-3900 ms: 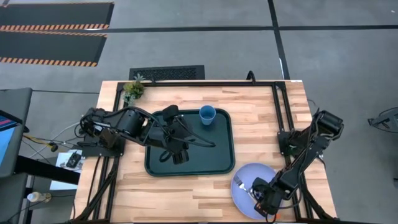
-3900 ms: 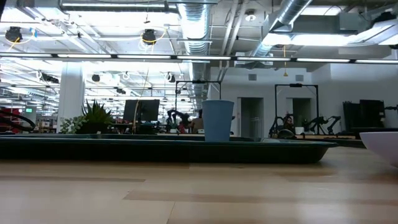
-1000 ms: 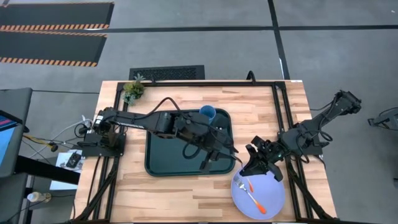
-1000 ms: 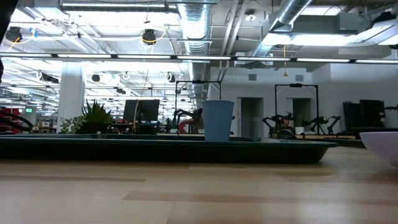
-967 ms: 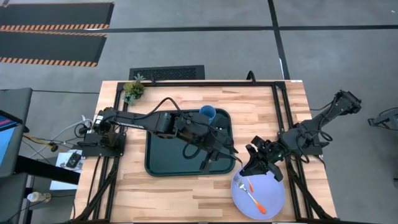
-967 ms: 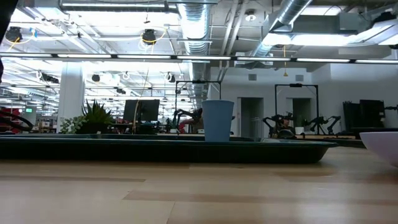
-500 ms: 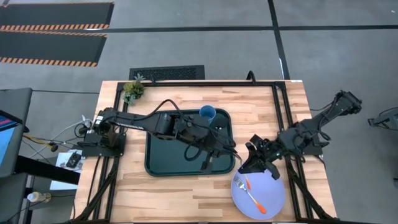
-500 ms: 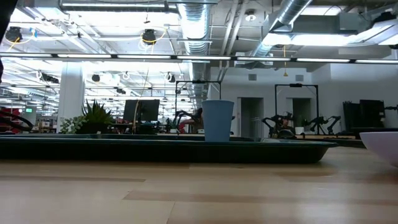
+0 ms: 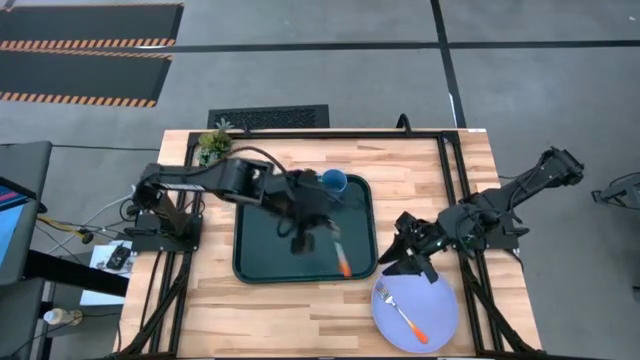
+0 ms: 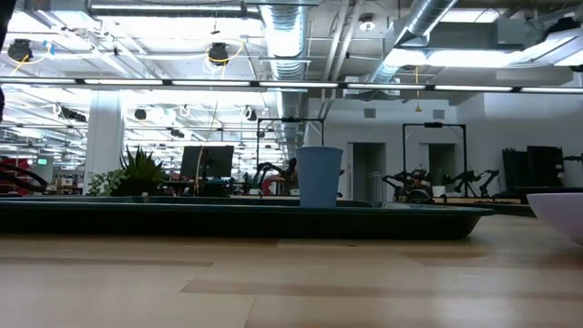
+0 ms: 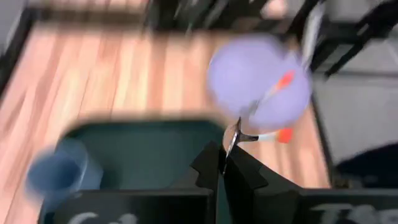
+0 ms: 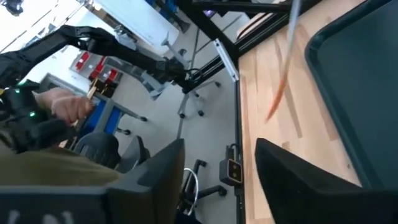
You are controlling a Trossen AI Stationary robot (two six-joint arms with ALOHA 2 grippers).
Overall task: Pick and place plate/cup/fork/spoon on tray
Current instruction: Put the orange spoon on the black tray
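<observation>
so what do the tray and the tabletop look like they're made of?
The dark green rectangular tray with rounded corners looks like moulded plastic, satin finish: uniform colour, soft sheen, one-piece raised rim. The pale tabletop looks like wood, probably butcher-block: parallel strips with visible grain, matte to lightly sealed.

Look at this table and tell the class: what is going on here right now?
The robot is loading tableware onto the tray. The left gripper is shut on the spoon and holds it over the tray's right part. The cup already stands in the tray's far right corner. The plate lies on the table off the tray's near right corner, with the fork on it. The right gripper hovers open at the plate's far edge.
</observation>
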